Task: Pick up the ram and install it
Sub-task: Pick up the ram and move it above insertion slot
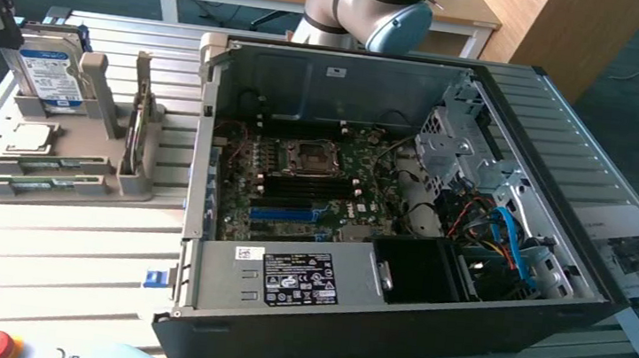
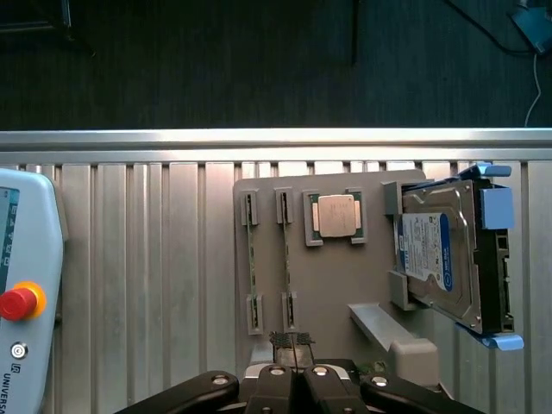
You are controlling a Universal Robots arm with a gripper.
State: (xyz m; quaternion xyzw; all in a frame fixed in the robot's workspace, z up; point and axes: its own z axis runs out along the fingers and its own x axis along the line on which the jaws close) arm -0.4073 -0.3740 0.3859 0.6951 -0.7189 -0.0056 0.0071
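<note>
Evidently the hand [image 2: 293, 342], pressed together on nothing, hangs above the grey holder [image 2: 336, 285]. The ram [image 1: 56, 164] lies slotted in it at the exterior view's left. A good pick likely wants the hand spread first, then centred squarely across the stick's thin edges.

Slatted table [image 1: 52, 240]: PC case [image 1: 398, 339], parts tray [image 2: 332, 276], pendant [image 2: 26, 259].

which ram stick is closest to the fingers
The ram next to the processor: the shut fingers are at its end, while the other ram sits one slot farther from the processor.
</note>
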